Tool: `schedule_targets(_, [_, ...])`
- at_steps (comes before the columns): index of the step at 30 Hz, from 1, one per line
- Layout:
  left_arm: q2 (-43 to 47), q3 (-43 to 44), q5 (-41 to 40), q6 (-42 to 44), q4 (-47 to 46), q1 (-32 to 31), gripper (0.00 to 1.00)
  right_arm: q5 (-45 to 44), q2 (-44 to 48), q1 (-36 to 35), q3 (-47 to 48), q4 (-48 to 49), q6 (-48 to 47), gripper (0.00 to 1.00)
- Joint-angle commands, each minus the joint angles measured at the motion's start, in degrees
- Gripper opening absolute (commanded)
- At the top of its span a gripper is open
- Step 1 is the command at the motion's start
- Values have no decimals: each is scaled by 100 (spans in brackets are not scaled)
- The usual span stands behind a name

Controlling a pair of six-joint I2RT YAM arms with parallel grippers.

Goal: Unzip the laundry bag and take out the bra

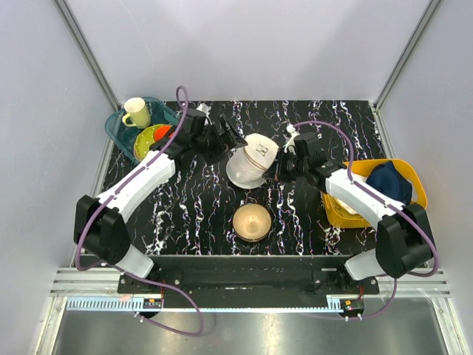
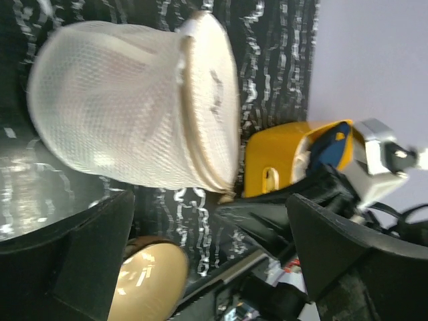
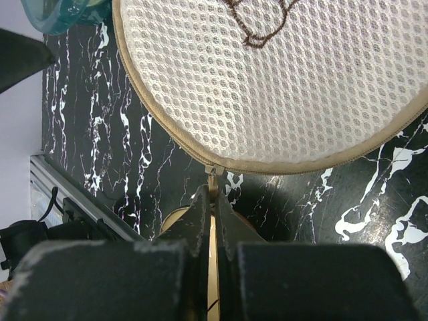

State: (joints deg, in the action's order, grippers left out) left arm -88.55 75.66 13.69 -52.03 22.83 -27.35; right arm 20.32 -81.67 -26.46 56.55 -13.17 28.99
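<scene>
Sitting mid-frame in the overhead view, the laundry bag [image 1: 250, 161] is tipped over on its side on the black marbled table [image 1: 185, 211]. Its round lid [image 1: 260, 151] faces the upper right. It's just above the bronze bowl [image 1: 252, 221], not touching it.

The left gripper [image 1: 233, 135] is at the bag's upper-left side. From its own wrist camera, its fingers [image 2: 73, 261] are spread wide apart with nothing between them. The mesh body hangs just above them in the frame, not clamped. You can see the seam where the lid meets the body, and it looks zipped shut along the part that shows. Whatever's inside can't be made out through the mesh.

The right gripper [image 3: 214, 197] comes in from the lower right of the bag. In its wrist view the lid fills the top of the frame, with the small dark bra drawing [image 3: 261, 23] at the upper edge. The zip pull [image 3: 215, 170] sits at the bottom of the rim. This gripper's fingers are pressed together with the tips right up against that pull. Whether the tab is actually pinched between them is hard to tell.

Off to the side, a teal bin [image 1: 118, 129] in the upper left holds a cream mug [image 1: 135, 112] and a yellow-green bowl [image 1: 149, 140]. A yellow bin [image 1: 414, 185] on the right holds a dark blue cloth [image 1: 389, 182] and a white cloth [image 1: 346, 201].
</scene>
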Motion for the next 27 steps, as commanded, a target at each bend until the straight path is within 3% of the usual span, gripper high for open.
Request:
schedule_targets(1, [-204, -157, 467, -685, -921, -322, 99, 87, -77, -26, 163, 166, -25, 0])
schedule_targets(7, [-680, -113, 441, -923, -1342, -586, 97, 16, -77, -26, 145, 165, -34, 0])
schedule_targets(10, [-1014, -69, 380, -914, -1325, -604, 86, 43, -95, -26, 137, 174, -25, 0])
schedule_targets(12, [-1085, -69, 310, -888, -1316, -596, 34, 34, -51, -26, 119, 157, -60, 0])
schedule_targets(14, [-1033, -34, 161, -835, -1220, -596, 0, -71, 45, -17, 75, 69, -130, 0])
schedule_targets(17, [-822, 81, -111, -511, -721, -517, 0, -405, 177, 166, -65, -45, -324, 0])
schedule_targets(21, [-427, 37, -42, -334, -516, -174, 0, -213, 186, 615, -198, -54, -263, 0])
schedule_targets(24, [-242, -122, -148, -290, -727, -42, 0, 200, 309, 607, -189, 103, 8, 0])
schedule_targets(27, [-460, 280, -112, -211, -649, -7, 0, 245, 388, 440, -145, 183, 168, 0])
